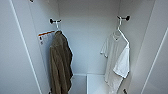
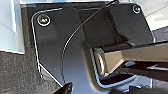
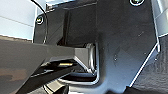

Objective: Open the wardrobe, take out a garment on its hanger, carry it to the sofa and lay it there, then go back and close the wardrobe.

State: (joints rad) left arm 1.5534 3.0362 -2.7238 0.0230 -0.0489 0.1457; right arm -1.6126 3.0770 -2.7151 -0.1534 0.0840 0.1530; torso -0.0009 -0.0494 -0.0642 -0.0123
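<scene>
The wardrobe stands open in the head view, its white doors swung out to both sides. On the right side hook hangs the garment, a white T-shirt, on its thin white hanger. The shirt hangs straight down, reaching to just above the low shelf.
A long olive-brown coat hangs from the left side hook. A paper with an orange strip is stuck to the left inner wall. The open doors flank the opening closely. Dark carpet shows under the left wrist.
</scene>
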